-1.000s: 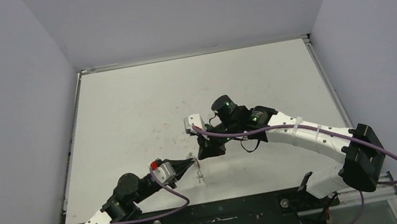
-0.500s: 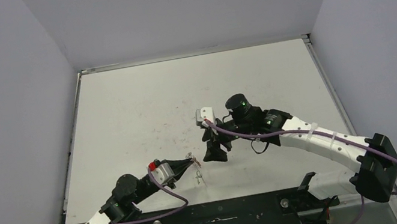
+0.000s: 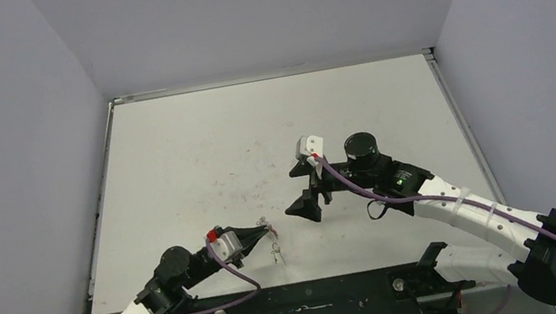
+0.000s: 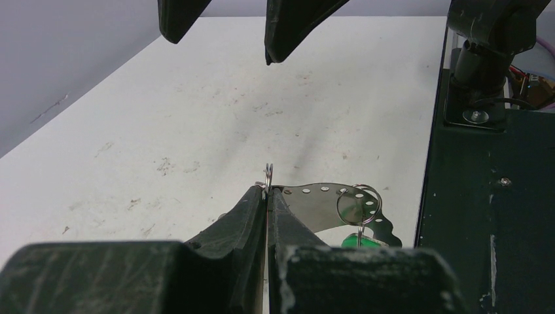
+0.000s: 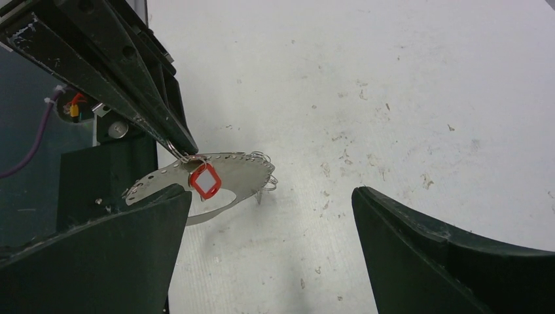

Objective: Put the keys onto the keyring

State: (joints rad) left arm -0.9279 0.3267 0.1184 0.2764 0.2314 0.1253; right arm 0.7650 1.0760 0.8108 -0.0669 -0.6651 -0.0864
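Fingers of the left gripper (image 4: pixel 268 193) are pinched tight on a little wire loop of the keyring (image 5: pixel 239 171), which looks like a flat silvery perforated piece, close to the near edge of the table (image 3: pixel 197 153). Both the red tag (image 5: pixel 205 181) and the green tag (image 4: pixel 360 241) hang off it. Just beside it the right gripper (image 3: pixel 302 189) hovers with its fingers spread wide.

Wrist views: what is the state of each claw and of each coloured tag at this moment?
left claw: shut on a small wire ring.
right claw: open, holding nothing.
red tag: hanging at the perforated metal crescent.
green tag: hanging under a round ring.
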